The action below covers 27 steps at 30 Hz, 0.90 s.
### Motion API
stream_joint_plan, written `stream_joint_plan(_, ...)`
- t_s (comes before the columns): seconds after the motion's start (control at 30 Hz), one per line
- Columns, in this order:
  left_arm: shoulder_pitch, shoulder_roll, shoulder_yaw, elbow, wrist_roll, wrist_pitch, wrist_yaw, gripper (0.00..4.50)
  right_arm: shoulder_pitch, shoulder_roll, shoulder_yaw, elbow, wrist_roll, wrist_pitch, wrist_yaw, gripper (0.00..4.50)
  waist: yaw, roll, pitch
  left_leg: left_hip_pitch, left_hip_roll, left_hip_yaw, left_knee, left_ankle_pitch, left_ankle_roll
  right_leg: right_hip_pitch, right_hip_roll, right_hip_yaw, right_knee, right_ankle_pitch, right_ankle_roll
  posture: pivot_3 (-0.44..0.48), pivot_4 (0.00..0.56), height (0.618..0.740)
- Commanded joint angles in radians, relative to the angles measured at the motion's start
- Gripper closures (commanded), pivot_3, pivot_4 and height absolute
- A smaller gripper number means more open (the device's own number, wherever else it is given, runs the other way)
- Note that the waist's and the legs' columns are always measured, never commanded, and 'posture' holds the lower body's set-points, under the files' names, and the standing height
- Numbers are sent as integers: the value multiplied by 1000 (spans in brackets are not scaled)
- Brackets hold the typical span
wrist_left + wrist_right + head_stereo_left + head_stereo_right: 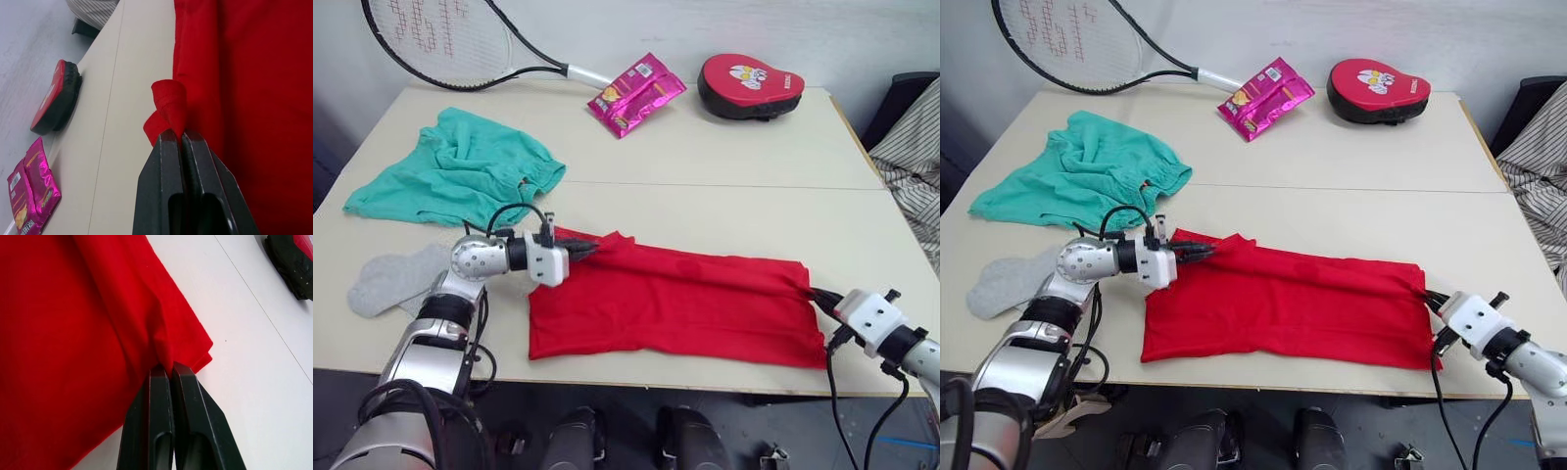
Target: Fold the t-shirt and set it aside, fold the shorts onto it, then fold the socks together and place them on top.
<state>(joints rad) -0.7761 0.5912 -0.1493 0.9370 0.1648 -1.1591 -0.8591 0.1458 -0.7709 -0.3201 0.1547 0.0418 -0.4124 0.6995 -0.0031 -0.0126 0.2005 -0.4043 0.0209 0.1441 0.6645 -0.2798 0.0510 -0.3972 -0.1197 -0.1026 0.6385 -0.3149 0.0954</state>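
Left claw (590,249) pinched shut on t-shirt (675,304) at 9 o'clock edge, right claw (809,294) likewise at 3 o'clock. Best lift both evenly, keep cloth taut.

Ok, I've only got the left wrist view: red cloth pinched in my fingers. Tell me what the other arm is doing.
Observer: The right gripper is shut on the t-shirt's opposite end.
Operator: Give me the shorts.
Observer: The teal shorts lie crumpled at the table's far left, unfolded.
Operator: Now the socks.
Observer: The grey socks lie flat beside the left gripper's arm, on its left.
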Motion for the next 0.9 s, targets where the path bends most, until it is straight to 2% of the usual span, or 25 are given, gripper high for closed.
stream_joint_plan(0.03,35,30,-13,-54,-11,-35,24,4465,22,-3,-16,10,-23,-49,-38,4500,0,0,0,0,0,0,0,0,0,0,0,0,0,0,0,0,150,740)
stream_joint_plan(0.17,75,47,-24,-93,-42,-21,24,4465,27,-5,-19,30,-39,-63,-68,4500,0,0,0,0,0,0,0,0,0,0,0,0,0,0,0,0,150,740)
stream_joint_plan(0.33,126,51,-6,-168,-159,93,-10,4465,29,-16,-30,52,-58,-95,-102,4500,-1,1,0,0,0,0,0,0,0,0,0,0,0,0,0,0,150,740)
stream_joint_plan(0.4,148,70,-11,-204,-167,91,-17,4465,28,-22,-32,63,-63,-104,-111,4500,-2,1,0,1,0,0,0,0,0,0,0,0,0,0,0,0,150,740)
stream_joint_plan(0.47,162,92,-16,-209,-125,40,-2,4465,29,-28,-33,75,-78,-122,-126,4500,-2,1,0,1,0,0,0,0,0,1,0,0,0,0,0,0,150,740)
stream_joint_plan(0.6,170,135,-10,-153,99,-136,112,4465,26,-35,-11,89,-91,-139,-127,4500,-1,1,-1,1,0,0,0,0,0,1,0,0,0,0,0,0,150,740)
stream_joint_plan(0.7,163,145,-13,-114,181,-154,193,4465,28,-33,2,105,-94,-157,-123,4500,-1,2,-2,1,0,0,-1,-1,1,1,-1,0,-1,0,0,0,150,740)
stream_joint_plan(0.83,146,147,-38,-83,170,-119,231,4465,40,-36,11,105,-67,-155,-99,4500,-1,5,-5,2,0,0,-1,-1,1,1,-1,0,-1,0,0,0,150,740)
stream_joint_plan(0.9,153,143,-53,-105,69,-73,181,4500,60,-34,1,71,3,-113,-55,4072,0,6,-6,2,0,0,-1,-1,1,2,-1,0,0,0,0,0,150,740)
